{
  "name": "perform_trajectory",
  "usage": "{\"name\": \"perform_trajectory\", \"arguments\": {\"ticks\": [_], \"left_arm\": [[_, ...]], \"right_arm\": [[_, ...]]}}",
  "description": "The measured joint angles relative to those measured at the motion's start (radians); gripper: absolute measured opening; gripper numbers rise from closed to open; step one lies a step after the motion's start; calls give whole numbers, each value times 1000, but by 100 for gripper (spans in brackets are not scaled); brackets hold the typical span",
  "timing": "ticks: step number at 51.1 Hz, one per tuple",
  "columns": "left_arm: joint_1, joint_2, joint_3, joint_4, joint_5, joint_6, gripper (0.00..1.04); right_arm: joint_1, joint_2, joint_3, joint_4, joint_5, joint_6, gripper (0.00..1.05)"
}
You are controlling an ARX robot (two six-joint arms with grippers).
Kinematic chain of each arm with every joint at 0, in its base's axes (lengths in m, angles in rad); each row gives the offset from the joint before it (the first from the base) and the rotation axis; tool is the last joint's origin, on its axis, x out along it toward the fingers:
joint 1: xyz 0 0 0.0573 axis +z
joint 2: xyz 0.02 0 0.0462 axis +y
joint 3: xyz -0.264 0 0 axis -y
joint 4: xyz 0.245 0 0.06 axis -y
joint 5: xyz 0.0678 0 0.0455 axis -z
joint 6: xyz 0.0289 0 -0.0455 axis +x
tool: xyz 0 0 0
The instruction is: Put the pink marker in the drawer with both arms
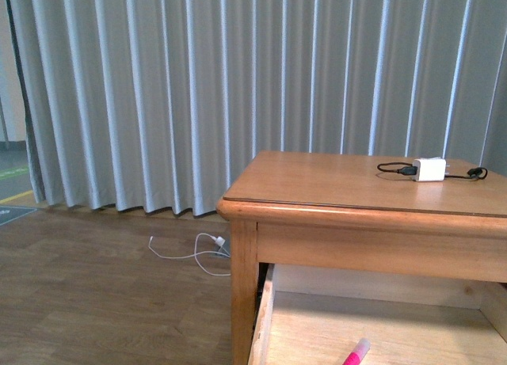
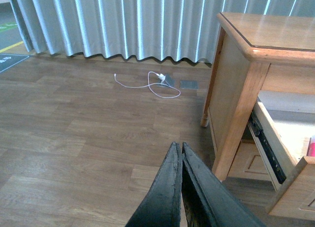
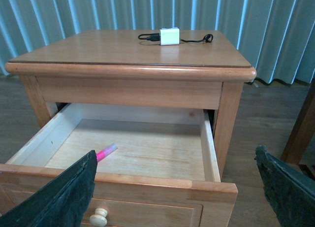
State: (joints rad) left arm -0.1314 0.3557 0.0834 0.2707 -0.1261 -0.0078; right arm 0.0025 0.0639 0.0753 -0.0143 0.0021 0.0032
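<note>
- The pink marker [image 1: 356, 353] is already lying loose on the bottom of the open drawer [image 3: 162, 180]. In the front view it pokes in at the bottom edge of the frame, a bit right of centre. Nothing's gripping it.
- My right claw [image 3: 175, 153] is spread wide and empty, facing the drawer's front with the knob [image 3: 98, 217] close by.
- My left claw [image 2: 178, 148] is pressed together with nothing in it, out over the wood floor and well apart from the drawer.
- My read: the drop is done, so all that's left is sliding the drawer shut.
- How I'd do it: press flat on the front panel near the knob and push straight along the rails so it doesn't skew and jam.
- Go slow so the marker doesn't roll around, and keep the claw off the panel's top edge so it doesn't get pinched under the counter [image 1: 341, 179].
- The charger [image 1: 429, 169], right side of the front frame, stays where it is.
</note>
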Motion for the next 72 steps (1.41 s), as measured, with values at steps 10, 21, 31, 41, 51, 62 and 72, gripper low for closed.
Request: {"name": "perform_trajectory", "arguments": {"ticks": [10, 21, 31, 41, 51, 62, 72], "left_arm": [[127, -69, -27, -40, 117, 0, 4], [129, -141, -60, -68, 126, 2, 4], [129, -218, -60, -135, 126, 3, 4], [129, -349, -60, -269, 126, 3, 4], [129, -351, -60, -269, 126, 2, 5], [129, -351, -60, -269, 126, 3, 44], [129, -351, -60, -269, 126, 3, 87]], "right_arm": [[0, 0, 0, 0, 0, 0, 96], [0, 0, 0, 0, 0, 0, 96], [0, 0, 0, 0, 0, 0, 96], [0, 0, 0, 0, 0, 0, 96], [0, 0, 0, 0, 0, 0, 96], [80, 41, -8, 23, 246, -89, 96], [97, 414, 67, -62, 156, -43, 96]]}}
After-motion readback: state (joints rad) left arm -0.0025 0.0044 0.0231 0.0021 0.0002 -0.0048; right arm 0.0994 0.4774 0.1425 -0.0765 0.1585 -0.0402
